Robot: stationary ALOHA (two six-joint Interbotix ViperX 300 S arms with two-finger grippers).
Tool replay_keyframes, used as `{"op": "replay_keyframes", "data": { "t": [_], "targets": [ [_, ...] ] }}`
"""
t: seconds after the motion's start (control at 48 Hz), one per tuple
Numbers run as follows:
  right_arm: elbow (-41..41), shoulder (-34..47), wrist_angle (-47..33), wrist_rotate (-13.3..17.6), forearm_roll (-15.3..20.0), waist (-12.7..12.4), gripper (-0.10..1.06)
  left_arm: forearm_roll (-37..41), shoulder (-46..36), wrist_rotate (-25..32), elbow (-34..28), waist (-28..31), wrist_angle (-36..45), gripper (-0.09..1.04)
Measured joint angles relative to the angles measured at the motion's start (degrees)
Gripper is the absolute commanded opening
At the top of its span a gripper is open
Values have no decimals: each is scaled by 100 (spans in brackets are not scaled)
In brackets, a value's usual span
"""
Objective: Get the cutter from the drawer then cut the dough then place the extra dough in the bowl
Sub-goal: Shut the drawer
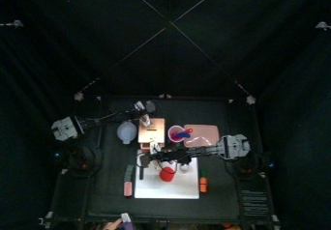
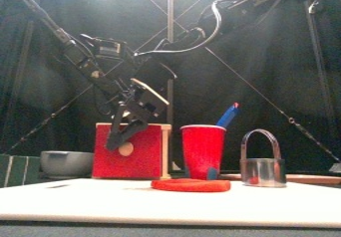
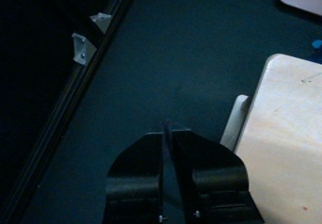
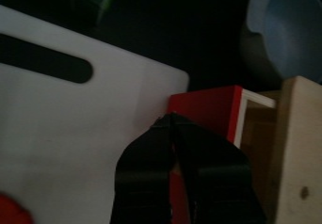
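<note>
The pale wooden box [image 2: 163, 149] stands behind the white board [image 1: 165, 181], its red drawer front [image 2: 134, 153] facing forward. My right gripper [image 2: 127, 133] reaches across from the right and hangs shut at that drawer front [image 4: 208, 110], which stands slightly out of the box [image 4: 297, 143]. Flat red dough [image 2: 189, 184] lies on the board's middle. The metal cutter [image 2: 262, 161] stands upright to the right of it. At the far left sits the blue-grey bowl [image 2: 64, 161]. My left gripper [image 3: 165, 126] is shut and empty, hovering beside the box [image 3: 292, 101] toward the back.
A red cup [image 2: 204, 151] holding a blue knife [image 2: 229, 114] stands between the box and the cutter. A small orange thing [image 1: 203, 184] lies at the board's right edge. The bowl [image 4: 289, 30] sits close beside the box.
</note>
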Motion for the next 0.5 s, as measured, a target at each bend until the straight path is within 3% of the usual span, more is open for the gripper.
{"op": "replay_keyframes", "data": {
  "t": [0.229, 0.5],
  "targets": [
    [-26, 9, 26, 9, -158, -316, 24, 26, 0, 18, -9, -18, -26, 48],
    [-141, 167, 26, 9, -316, -316, 24, 26, 0, 18, 0, -26, -44, 48]
  ]
}}
